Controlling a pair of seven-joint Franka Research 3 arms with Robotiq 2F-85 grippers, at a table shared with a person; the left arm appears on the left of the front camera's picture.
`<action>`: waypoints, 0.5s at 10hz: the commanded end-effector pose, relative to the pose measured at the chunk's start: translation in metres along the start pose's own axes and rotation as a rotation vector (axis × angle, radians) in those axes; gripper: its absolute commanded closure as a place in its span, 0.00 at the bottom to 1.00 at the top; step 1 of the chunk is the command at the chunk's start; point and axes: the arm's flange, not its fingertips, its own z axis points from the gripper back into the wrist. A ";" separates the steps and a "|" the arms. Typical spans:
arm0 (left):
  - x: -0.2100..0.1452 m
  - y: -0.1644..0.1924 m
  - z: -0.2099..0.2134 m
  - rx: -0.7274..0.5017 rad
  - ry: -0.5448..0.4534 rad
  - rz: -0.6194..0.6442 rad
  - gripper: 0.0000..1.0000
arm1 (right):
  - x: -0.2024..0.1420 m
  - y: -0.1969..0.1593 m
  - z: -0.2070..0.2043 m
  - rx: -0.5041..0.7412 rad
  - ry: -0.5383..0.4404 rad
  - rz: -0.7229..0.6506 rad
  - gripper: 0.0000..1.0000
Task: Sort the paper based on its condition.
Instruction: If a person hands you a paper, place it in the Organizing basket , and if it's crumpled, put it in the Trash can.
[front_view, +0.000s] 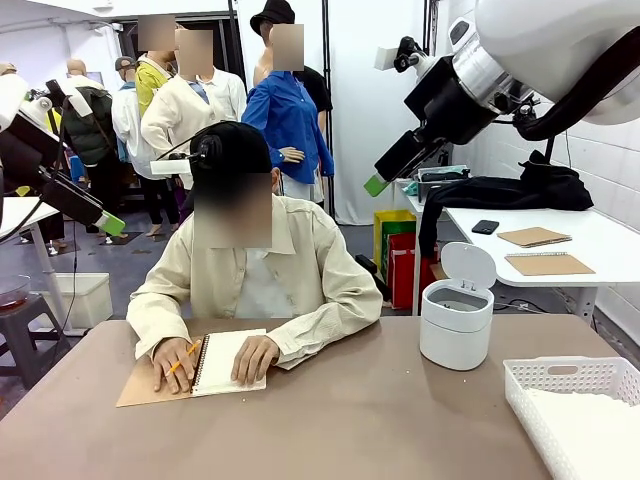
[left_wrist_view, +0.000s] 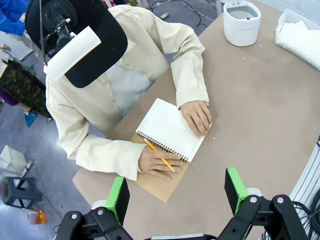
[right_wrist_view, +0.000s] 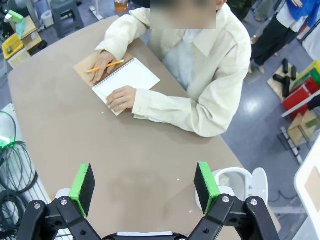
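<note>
Front view: both arms hang high above the counter (front_view: 380, 420), the left claw (front_view: 110, 224) and right claw (front_view: 377, 184) well clear of everything. The person leans on an open notebook (front_view: 160, 385), pencil (front_view: 181, 362) in hand, its blank page (front_view: 232, 360) bound in. Something white in the basket (front_view: 565, 372) may be paper (front_view: 590, 425); it is too washed out to say, and the frame edge cuts the basket off. The bin (front_view: 457, 320) stands lid-up, its inside partly visible. I judge that sorting has not begun and all of it is left.

Left wrist view: the left claw is spread wide and holds nothing, high over the counter's near edge, below the notebook. The basket's corner shows white layers, creased or flat I cannot tell.

Right wrist view: the right claw is wide and empty above bare counter. A white edge under the person's forearm may be sleeve or sheet.
</note>
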 end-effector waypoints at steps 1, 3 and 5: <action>0.000 0.001 0.001 0.003 0.000 -0.005 0.00 | 0.000 0.000 0.001 -0.006 0.002 0.008 0.00; 0.000 0.001 0.001 0.003 0.000 -0.005 0.00 | 0.000 0.000 0.001 -0.006 0.002 0.008 0.00; 0.000 0.001 0.001 0.003 0.000 -0.005 0.00 | 0.000 0.000 0.001 -0.006 0.002 0.008 0.00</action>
